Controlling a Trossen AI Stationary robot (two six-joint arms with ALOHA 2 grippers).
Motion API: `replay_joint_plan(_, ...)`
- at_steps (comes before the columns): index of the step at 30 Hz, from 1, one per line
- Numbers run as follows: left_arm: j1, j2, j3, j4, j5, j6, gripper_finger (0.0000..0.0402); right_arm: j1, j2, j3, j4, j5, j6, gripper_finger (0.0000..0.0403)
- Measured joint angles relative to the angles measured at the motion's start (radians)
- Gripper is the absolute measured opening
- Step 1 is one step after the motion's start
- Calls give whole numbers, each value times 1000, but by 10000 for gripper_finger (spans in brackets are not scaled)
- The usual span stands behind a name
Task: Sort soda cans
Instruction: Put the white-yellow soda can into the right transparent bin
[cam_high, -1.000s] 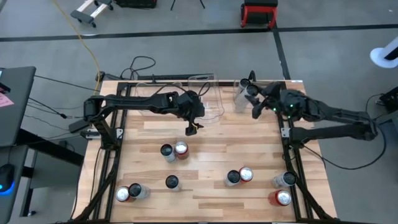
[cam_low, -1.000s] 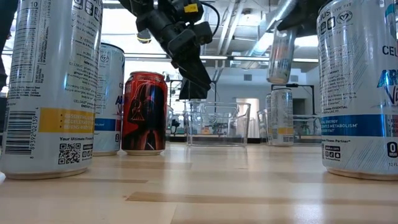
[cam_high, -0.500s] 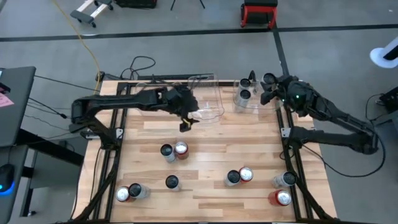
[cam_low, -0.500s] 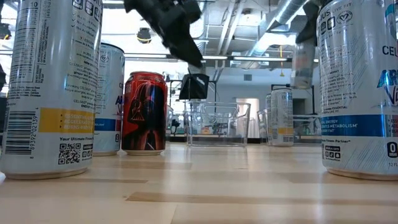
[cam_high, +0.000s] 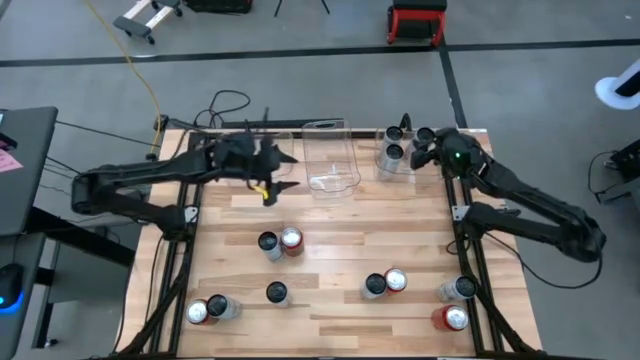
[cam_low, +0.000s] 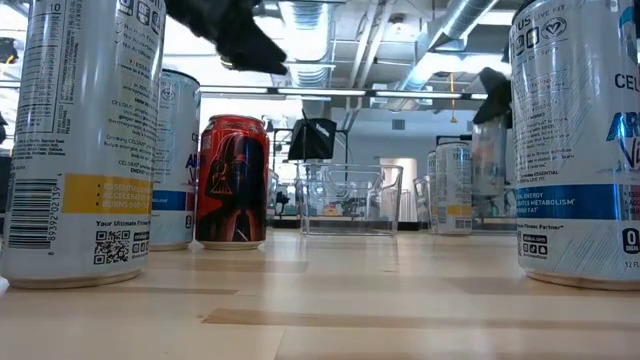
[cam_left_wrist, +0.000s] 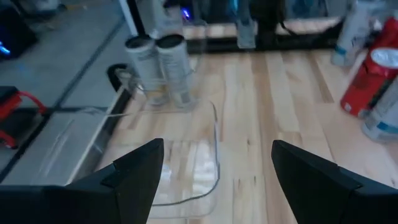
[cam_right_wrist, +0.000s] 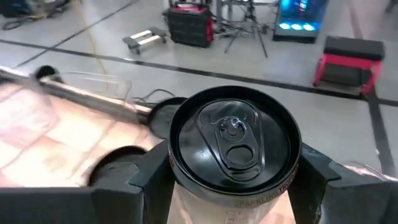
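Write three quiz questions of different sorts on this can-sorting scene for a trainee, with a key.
1. True or false: the right end effector is shut on a dark-topped can.
2. Which bin holds no cans: A, the middle one at the table's far edge; B, the one at the far right corner?
3. Fill in: the left end effector is ____ and holds nothing.

Key: 1 true; 2 A; 3 open.
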Motion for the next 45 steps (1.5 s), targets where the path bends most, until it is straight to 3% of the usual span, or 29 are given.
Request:
replay_joint_plan(8, 16, -118, -220, 193, 0, -51, 292, -103, 128, -38, 133, -47, 3, 243)
replay_joint_plan(15, 16, -119, -261, 197, -68, -58, 292, -142, 256, -44, 216, -56, 14, 243)
replay_joint_plan(24, 15, -118, -264, 199, -78, -62, 292, -139, 384, -44, 342, -100, -38, 244)
replay_joint_plan(33, 15, -118, -264, 181, -80, -73, 292, -139, 403, -44, 364, -100, -56, 257)
replay_joint_plan(45, 15, -118, -264, 174, -81, -80, 292, -138, 346, -43, 308, -100, -50, 334)
